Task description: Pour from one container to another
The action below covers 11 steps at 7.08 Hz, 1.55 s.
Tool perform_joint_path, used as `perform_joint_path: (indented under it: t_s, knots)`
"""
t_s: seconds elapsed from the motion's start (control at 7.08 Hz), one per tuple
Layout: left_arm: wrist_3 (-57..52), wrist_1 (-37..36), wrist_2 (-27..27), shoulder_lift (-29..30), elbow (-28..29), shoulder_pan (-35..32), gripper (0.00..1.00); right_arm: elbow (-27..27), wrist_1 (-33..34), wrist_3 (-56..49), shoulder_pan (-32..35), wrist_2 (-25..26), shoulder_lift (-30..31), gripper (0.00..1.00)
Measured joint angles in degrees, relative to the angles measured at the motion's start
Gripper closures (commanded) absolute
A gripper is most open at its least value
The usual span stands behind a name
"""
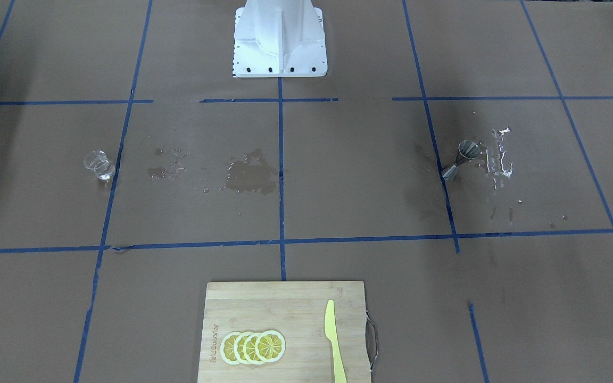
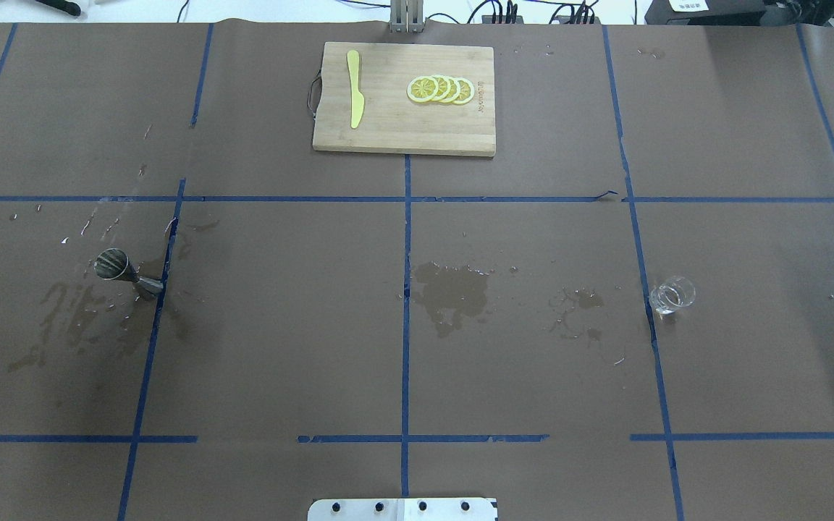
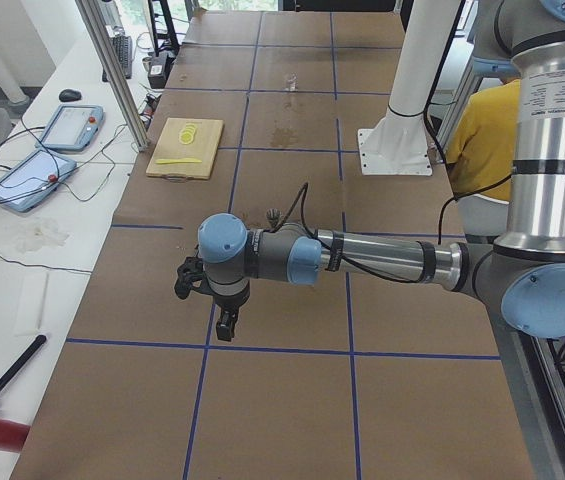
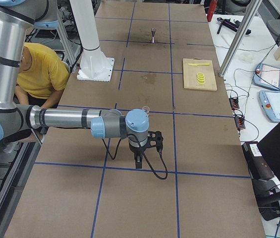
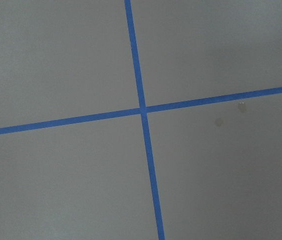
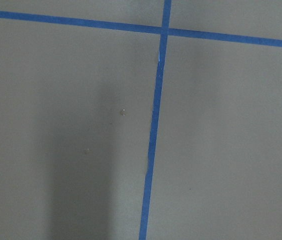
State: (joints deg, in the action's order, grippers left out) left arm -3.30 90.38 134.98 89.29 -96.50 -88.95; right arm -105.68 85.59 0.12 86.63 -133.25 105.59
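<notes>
The left end effector (image 3: 225,328) and right end effector (image 4: 138,161) are seen above bare counter (image 2: 279,347), well apart from both vessels; whether either is open or closed cannot be told. The steel jigger (image 2: 126,273) is recorded upright at the robot's left, wet patches (image 2: 453,289) mid-counter, and the clear beaker (image 2: 672,294) at its right.

Beaker (image 2: 672,294) and jigger (image 2: 127,273) stand well apart; open surface (image 2: 279,347) with wet patches (image 2: 453,293) lies between them. Cutting board (image 2: 388,130) occupies the far middle edge.
</notes>
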Motion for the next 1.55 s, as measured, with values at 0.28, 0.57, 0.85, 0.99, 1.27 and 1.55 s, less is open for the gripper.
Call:
perform_joint_path:
  t_s: [0.28,0.57,0.85,0.99,1.27,1.55]
  knots:
    - [-0.12,1.01,-0.06,0.00,-0.09,0.00,0.00,0.07,-0.21,-0.05,-0.01,0.09,0.04,0.00]
    - [-0.03,3.07,-0.46,0.30,-0.17,0.03,0.00,-0.02,-0.36,-0.14,-0.05,-0.04,-0.03,0.00]
    - [0.03,6.56,-1.09,0.49,0.15,0.20,0.00,-0.44,-0.52,0.13,-0.05,-0.77,-0.30,0.00]
    - [0.15,7.68,-0.87,0.70,0.22,0.23,0.00,-1.05,-0.57,0.32,-0.01,-1.17,-1.14,0.00]
    - [0.18,10.16,-0.22,1.26,-0.16,0.26,0.00,-3.16,-0.58,2.93,0.25,-1.25,-3.85,0.00]
    - [0.13,16.73,1.02,1.05,0.35,0.25,0.00,-4.14,-2.26,6.13,0.33,-1.03,-4.33,0.00]
